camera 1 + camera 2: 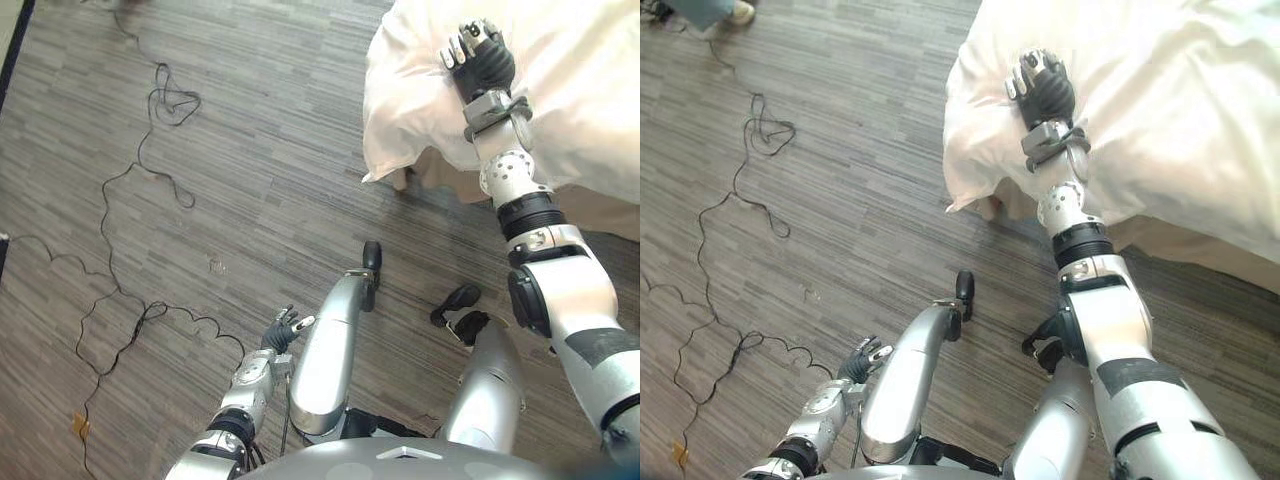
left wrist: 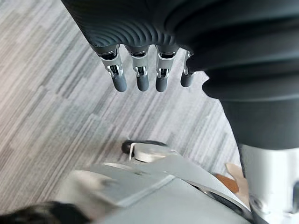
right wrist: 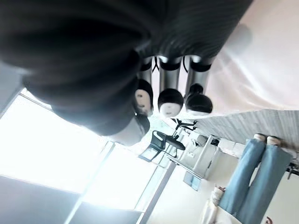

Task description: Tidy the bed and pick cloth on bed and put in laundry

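Note:
The bed's white duvet (image 1: 570, 90) fills the upper right, and its bulging corner (image 1: 980, 130) hangs over the bed's edge toward the wood floor. My right hand (image 1: 483, 62) is raised over that corner with its dark back facing up. In the right wrist view its fingers (image 3: 170, 99) are curled inward with nothing between them, and white cloth (image 3: 261, 60) lies just past them. My left hand (image 1: 281, 331) hangs low by my side above the floor, fingers (image 2: 141, 79) straight and holding nothing.
The beige bed base (image 1: 600, 212) shows under the duvet's hem. Grey wood floor (image 1: 260, 150) spreads to the left of the bed. A person in jeans (image 3: 254, 172) stands farther off, with a shoe (image 1: 738, 10) at the far left.

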